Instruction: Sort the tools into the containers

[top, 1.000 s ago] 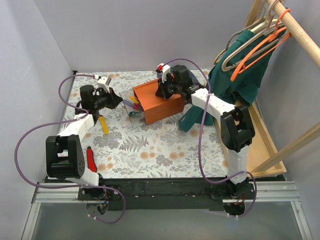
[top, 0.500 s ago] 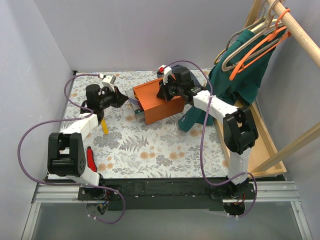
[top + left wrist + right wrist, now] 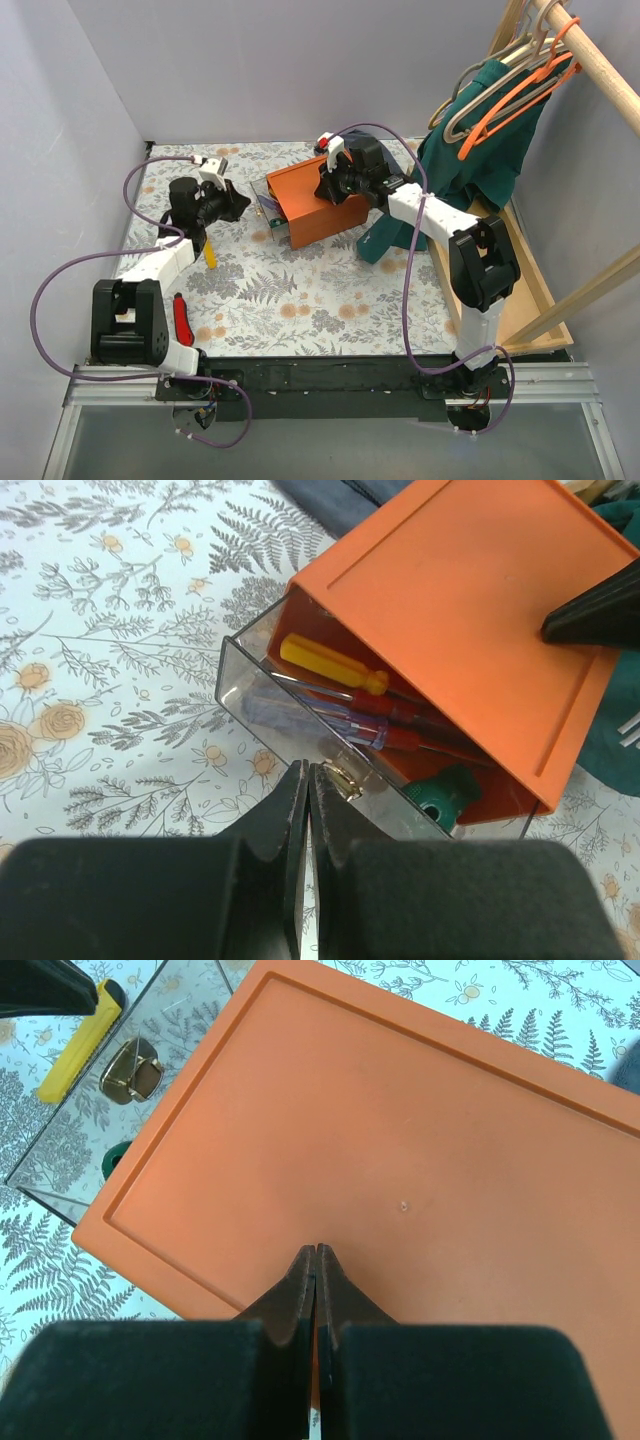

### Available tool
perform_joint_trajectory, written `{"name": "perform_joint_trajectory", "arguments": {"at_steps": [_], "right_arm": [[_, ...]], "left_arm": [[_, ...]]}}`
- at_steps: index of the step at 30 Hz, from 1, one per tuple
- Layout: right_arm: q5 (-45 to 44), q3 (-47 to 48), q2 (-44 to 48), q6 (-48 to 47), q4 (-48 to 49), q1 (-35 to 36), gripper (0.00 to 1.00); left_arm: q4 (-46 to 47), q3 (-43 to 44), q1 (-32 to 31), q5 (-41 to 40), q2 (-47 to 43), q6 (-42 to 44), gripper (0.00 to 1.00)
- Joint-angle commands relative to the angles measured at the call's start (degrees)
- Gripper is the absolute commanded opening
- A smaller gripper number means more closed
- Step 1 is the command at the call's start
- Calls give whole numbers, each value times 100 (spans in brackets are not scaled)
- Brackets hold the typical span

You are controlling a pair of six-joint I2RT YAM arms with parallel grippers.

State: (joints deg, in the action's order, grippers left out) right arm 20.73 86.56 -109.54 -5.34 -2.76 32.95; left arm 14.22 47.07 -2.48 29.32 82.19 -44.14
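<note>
The orange box (image 3: 318, 203) lies over the clear box (image 3: 262, 212), which sticks out at its left end. In the left wrist view the clear box (image 3: 250, 655) holds a yellow screwdriver (image 3: 330, 665), a red-and-blue screwdriver (image 3: 345, 723) and a green handle (image 3: 445, 793). My left gripper (image 3: 307, 772) is shut and empty, its tips at the clear box's gold latch (image 3: 346, 779). My right gripper (image 3: 316, 1250) is shut and empty, tips on the orange box's top (image 3: 420, 1150). A yellow tool (image 3: 208, 251) and a red-handled tool (image 3: 183, 320) lie on the table.
A green cloth (image 3: 478, 150) and clothes hangers (image 3: 515, 85) hang from a wooden rail at the right, above a long wooden tray (image 3: 525, 290). Grey walls close the left and back sides. The floral table cover (image 3: 320, 300) lies in front.
The clear box has slid further into the orange box, hiding more of the tools. My left gripper stayed by the clear box's end. My right gripper stayed on the orange box.
</note>
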Motion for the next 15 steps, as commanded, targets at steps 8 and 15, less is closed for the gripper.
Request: {"name": "perform_joint_trajectory", "arguments": {"at_steps": [8,15], "right_arm": [[-175,-430,-15,-169,-752,-43,1],[-183,-421,-42,-195,-752,-43,1]], "left_arm": [[230,276,-147,249,622,-174,0],[345,575,-411,302,1035,-297,0]]}}
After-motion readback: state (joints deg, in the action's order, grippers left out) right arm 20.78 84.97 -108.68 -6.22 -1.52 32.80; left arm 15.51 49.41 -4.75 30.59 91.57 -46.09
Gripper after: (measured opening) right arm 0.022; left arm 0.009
